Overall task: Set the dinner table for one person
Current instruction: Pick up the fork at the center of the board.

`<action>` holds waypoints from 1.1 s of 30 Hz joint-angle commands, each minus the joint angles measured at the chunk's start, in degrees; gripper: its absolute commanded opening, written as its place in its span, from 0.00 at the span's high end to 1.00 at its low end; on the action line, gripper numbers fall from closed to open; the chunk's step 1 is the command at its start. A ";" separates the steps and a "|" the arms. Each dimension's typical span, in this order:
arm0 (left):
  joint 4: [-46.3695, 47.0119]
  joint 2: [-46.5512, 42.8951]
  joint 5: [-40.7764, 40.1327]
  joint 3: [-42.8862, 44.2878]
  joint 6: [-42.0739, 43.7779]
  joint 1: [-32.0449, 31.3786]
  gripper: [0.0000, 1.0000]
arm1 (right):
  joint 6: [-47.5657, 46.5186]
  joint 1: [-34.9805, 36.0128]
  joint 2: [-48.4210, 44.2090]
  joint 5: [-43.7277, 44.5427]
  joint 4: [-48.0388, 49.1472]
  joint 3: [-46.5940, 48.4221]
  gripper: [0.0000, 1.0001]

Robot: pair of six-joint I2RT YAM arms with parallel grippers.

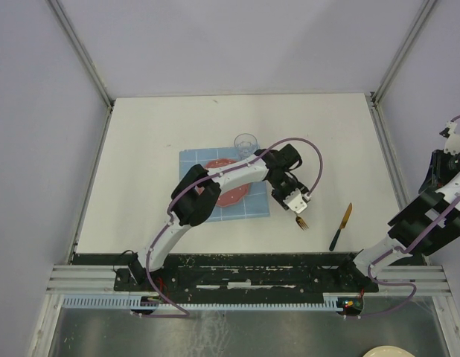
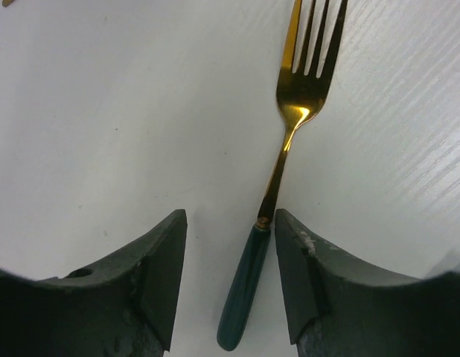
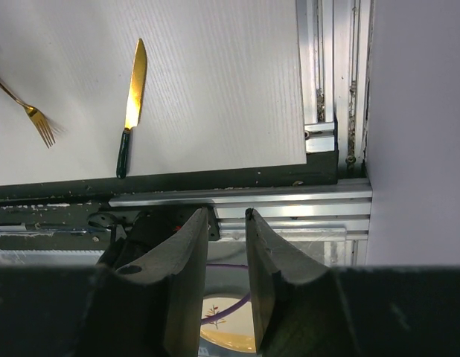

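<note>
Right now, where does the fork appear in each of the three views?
Top external: fork right of centre on the table, just left of the knife.
Left wrist: fork centre-right, tines at the top, handle inside the left gripper.
Right wrist: fork at the far left edge, tines pointing lower right.
Shared landmark: the knife, right of the fork in top and right wrist views.

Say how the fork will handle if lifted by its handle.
Probably stiff: the fork looks like solid metal. Its glossy green handle may slip between the left gripper fingers, since it lies closer to one of them. Gripped that far back, the tine end could droop.
</note>
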 commanded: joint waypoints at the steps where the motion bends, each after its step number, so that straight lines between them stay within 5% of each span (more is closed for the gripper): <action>1: -4.19 2.00 -1.12 0.66 2.01 -0.33 0.46 | 0.38 -0.58 -1.19 -1.24 -8.78 0.72 0.66; 8: -15.73 1.66 -5.36 0.11 7.90 -0.31 0.64 | 1.36 -0.65 -0.75 -3.05 -8.86 1.32 0.65; 15: -25.57 2.67 -9.26 1.39 10.34 -0.27 0.49 | 1.36 -0.64 -0.91 -3.93 -8.87 1.12 0.65; 21: -25.51 5.04 -10.25 4.98 8.56 -0.29 0.51 | 1.13 -0.64 -1.90 -4.67 -8.35 -1.45 0.66; 26: -23.72 6.53 -10.11 7.33 7.47 -0.49 0.59 | 0.86 -0.65 -2.30 -4.32 -8.83 -0.60 0.66; 33: -17.97 8.41 -11.67 8.90 3.30 -1.48 0.95 | 0.66 -0.70 -3.07 -3.86 -8.90 -0.36 0.66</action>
